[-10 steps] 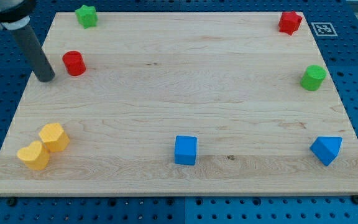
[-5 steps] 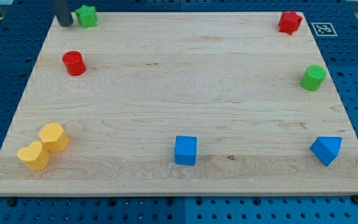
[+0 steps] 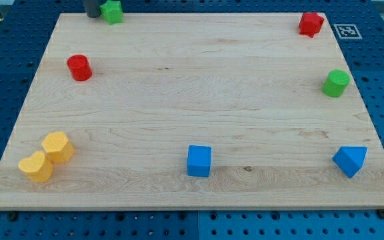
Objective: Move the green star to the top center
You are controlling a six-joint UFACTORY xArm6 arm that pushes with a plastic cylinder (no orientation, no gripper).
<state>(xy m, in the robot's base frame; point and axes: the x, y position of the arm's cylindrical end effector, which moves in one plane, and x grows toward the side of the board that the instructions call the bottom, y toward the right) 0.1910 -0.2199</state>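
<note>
Wooden board (image 3: 179,100): my tip (image 3: 93,15) (a bare rod, no jaws) touches the green star's (image 3: 113,11) left side.

- My tip (image 3: 93,15) at board's top edge, touching green star (image 3: 113,11) at the star's 9 o'clock
- Red cylinder (image 3: 79,67) at 7 o'clock from the star, well apart
- Wooden board (image 3: 199,100): blue cube (image 3: 199,161) at 6 o'clock edge

Rod cut off by view's top edge, only my tip (image 3: 93,16) shows; contact w/ green star (image 3: 113,11) unclear.
</note>
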